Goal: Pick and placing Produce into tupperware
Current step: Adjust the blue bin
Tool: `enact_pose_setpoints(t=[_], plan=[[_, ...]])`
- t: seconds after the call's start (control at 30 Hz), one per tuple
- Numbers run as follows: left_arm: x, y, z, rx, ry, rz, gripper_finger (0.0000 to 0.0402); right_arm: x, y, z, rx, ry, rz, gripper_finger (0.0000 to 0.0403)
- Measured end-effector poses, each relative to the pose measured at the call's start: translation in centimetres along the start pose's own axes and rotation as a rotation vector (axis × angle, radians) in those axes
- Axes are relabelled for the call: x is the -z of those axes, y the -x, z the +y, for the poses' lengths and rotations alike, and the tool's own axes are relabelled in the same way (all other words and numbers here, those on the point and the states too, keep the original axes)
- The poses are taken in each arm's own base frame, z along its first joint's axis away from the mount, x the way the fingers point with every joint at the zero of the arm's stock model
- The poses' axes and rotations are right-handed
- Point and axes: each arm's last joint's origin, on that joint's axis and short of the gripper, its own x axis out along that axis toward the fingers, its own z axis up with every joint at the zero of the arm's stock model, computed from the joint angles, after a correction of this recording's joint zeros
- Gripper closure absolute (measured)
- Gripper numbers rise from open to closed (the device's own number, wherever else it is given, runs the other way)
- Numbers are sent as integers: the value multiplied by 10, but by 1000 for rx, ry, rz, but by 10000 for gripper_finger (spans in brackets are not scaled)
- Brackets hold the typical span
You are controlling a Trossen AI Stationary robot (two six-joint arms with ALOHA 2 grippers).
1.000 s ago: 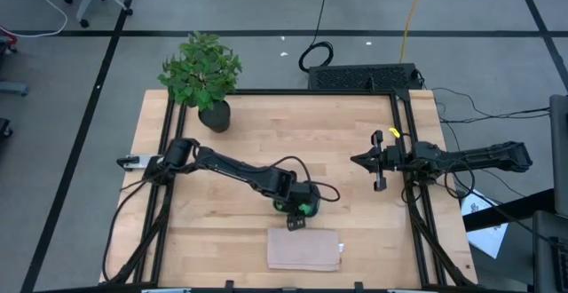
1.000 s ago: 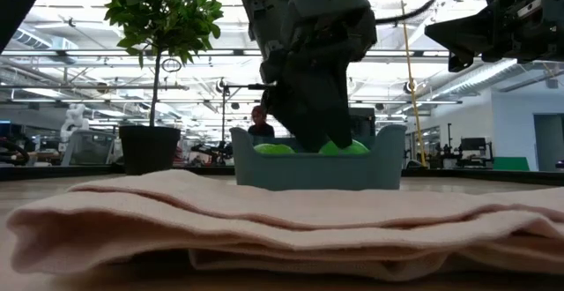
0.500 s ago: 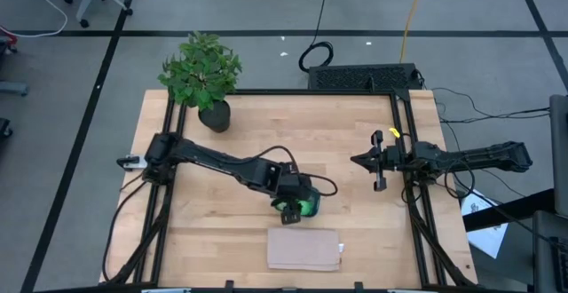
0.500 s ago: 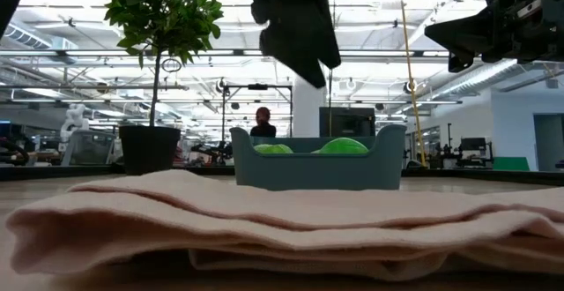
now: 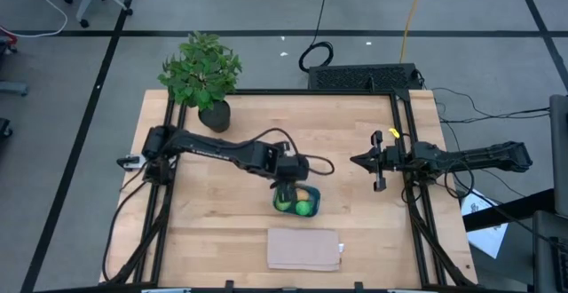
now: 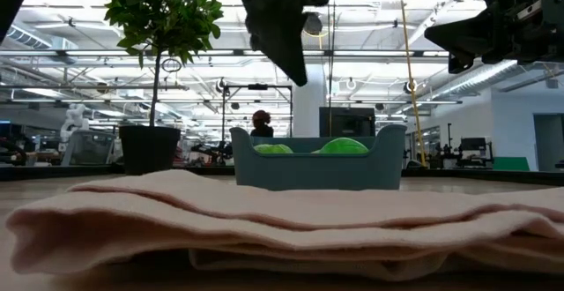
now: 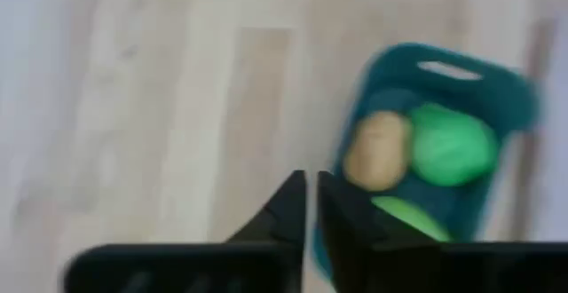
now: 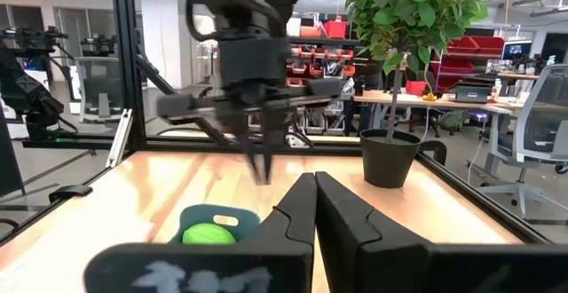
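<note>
High view: the left gripper [image 5: 286, 185] hangs just above the tub [image 5: 296, 201]; the right gripper [image 5: 359, 161] waits well apart, pinched together.

Left wrist view: fingers nearly together, holding nothing; all three pieces, including the tan piece [image 7: 377, 148], lie in the tub. Lift straight clear so nothing gets clipped.

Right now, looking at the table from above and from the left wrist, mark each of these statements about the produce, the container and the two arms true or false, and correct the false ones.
1. The tupperware holds produce. True.
2. The orange-tan piece lies on the folded cloth. False: it sits inside the tupperware beside the bright green ball.
3. The left gripper carries a green piece. False: its jaws are shut on nothing, above the container.
4. The right gripper waits near the table's right edge, jaws shut. True.
5. The potted plant stands next to the cloth. False: it stands at the far left corner.
</note>
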Motion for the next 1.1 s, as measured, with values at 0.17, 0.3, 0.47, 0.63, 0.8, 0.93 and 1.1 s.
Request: enact_pose_setpoints(t=[0.17,0.3,0.47,0.63,0.8,0.93,1.1], plan=[[3,-4,8,-62,41,26,393,0,0,0,0,0,0,403],[11,-10,9,-123,29,53,398,0,0,0,0,2,0,403],[22,-19,6,-218,-10,73,400,0,0,0,0,3,0,403],[28,-28,3,-204,-27,70,401,0,0,0,0,4,0,403],[34,-37,3,-187,-16,68,401,0,0,0,0,2,0,403],[38,-43,1,-171,-4,52,401,0,0,0,1,3,0,403],[42,-47,-4,-136,2,53,401,0,0,0,1,4,0,403]])
